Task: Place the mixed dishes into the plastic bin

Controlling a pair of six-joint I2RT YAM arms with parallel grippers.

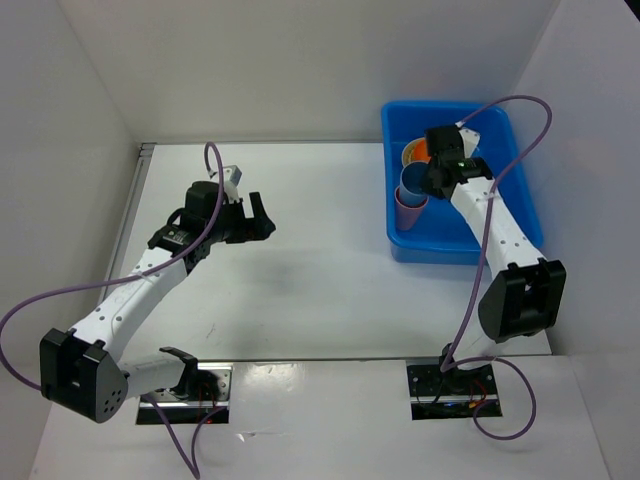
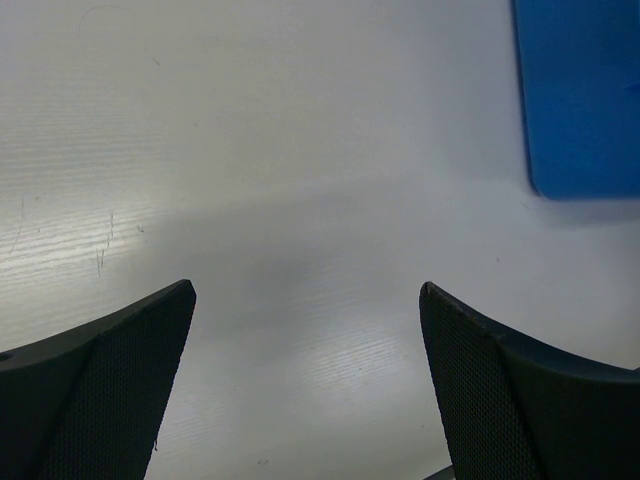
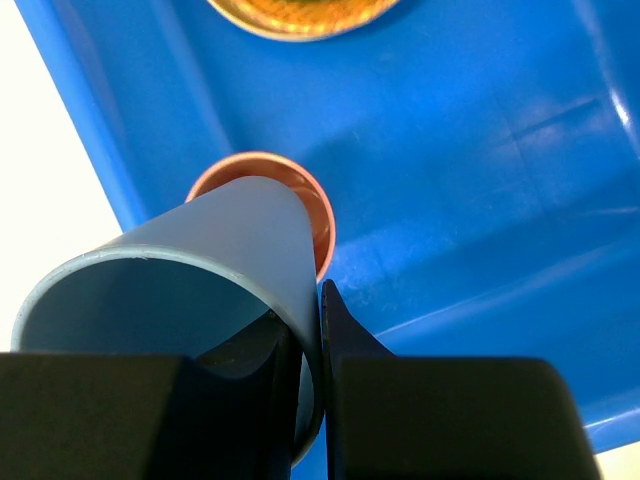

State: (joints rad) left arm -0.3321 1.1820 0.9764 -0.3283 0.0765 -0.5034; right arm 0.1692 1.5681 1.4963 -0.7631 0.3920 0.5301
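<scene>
My right gripper point(image 1: 440, 176) is above the blue plastic bin point(image 1: 520, 190), shut on the wall of the blue cup point(image 3: 190, 280), with one finger inside the cup and one outside. The cup is tilted, and its base points at the mouth of the pink cup point(image 3: 318, 215) on the bin floor; I cannot tell whether they touch. In the top view the blue cup point(image 1: 413, 180) sits just above the pink cup point(image 1: 408, 211). An orange round dish point(image 1: 418, 152) lies at the bin's far end. My left gripper point(image 1: 262, 218) is open and empty above the white table.
In the left wrist view the bin's outer wall point(image 2: 585, 90) stands at the upper right, beyond my open left fingers point(image 2: 500, 380). White walls enclose the table on the left, back and right. The orange dish also shows in the right wrist view point(image 3: 300, 12).
</scene>
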